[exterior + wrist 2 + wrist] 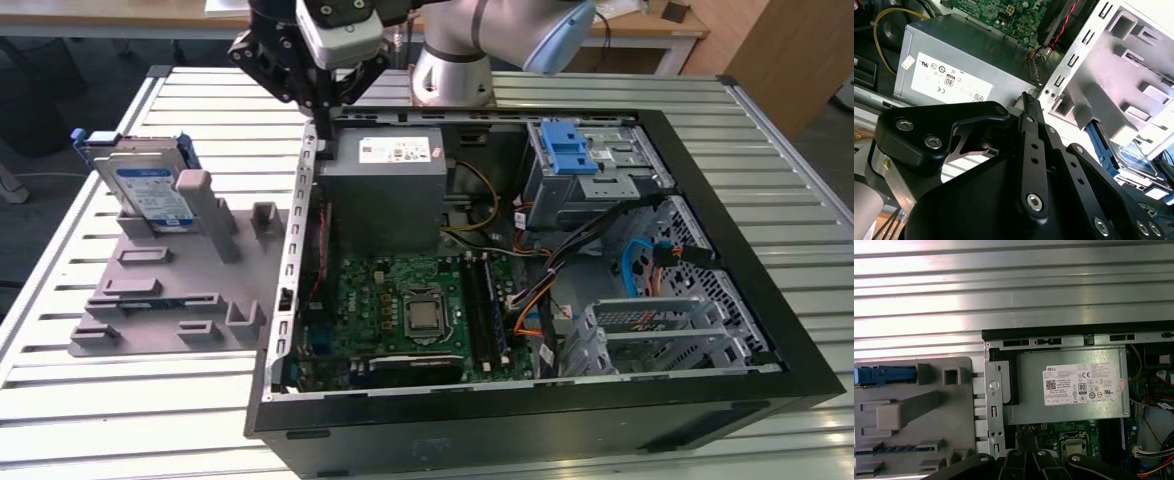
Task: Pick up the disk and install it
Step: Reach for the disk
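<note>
Exterior view: the gripper (322, 120) hangs at upper centre-left, fingers pressed together on nothing, over the open computer case's (534, 420) wall beside the grey power supply (387, 180). The disk (144, 188) stands on edge in a grey fixture (160, 300) at the frame's left, well apart. Reaching it pinched, the fingers would likely topple it rather than straddle it; a low sweep could clip the wall.
</note>
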